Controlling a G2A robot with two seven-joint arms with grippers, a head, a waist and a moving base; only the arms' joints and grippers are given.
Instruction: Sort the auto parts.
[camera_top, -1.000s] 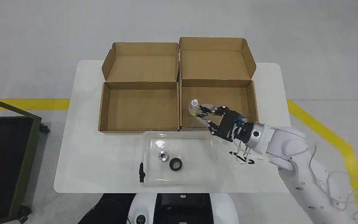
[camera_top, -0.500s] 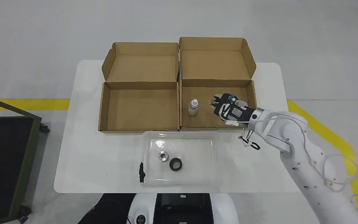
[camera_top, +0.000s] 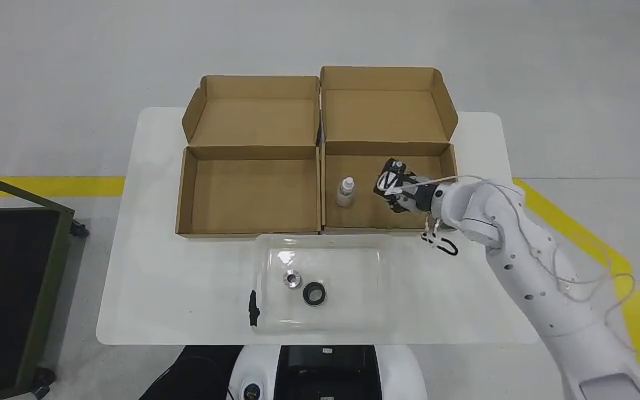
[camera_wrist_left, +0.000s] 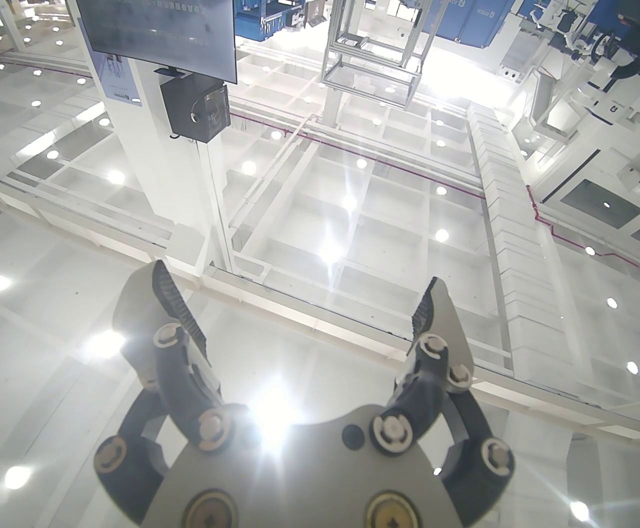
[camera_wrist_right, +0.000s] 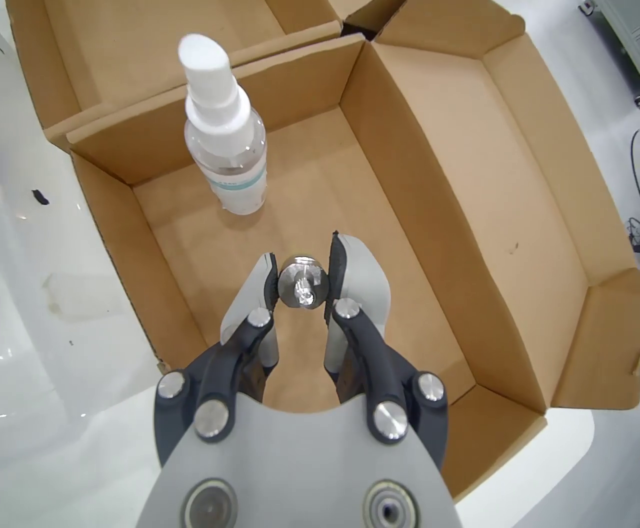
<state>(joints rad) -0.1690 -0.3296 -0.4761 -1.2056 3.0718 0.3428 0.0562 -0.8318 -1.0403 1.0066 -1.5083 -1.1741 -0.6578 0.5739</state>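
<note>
Placing step: right gripper (camera_wrist_right: 303, 272) pinches a small round metal part (camera_wrist_right: 301, 290) over the right cardboard box (camera_wrist_right: 465, 210), near the upright spray bottle (camera_wrist_right: 226, 145). Next move probably lower and release, then fetch the black ring (camera_top: 316, 294) from the clear tray (camera_top: 365, 300); left gripper (camera_wrist_left: 296, 274) spread, empty

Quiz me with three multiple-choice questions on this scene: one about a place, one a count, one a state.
1. Where does the spray bottle stand? A) in the clear tray B) on the bare table C) in the right cardboard box
2. How many cardboard boxes lie open? A) one B) two C) four
3. The right claw is: A) shut on a metal part B) open and empty C) shut on the bottle
Answers: C, it stands on that box's floor; B, two sit side by side; A, the round part is pinched in it.
</note>
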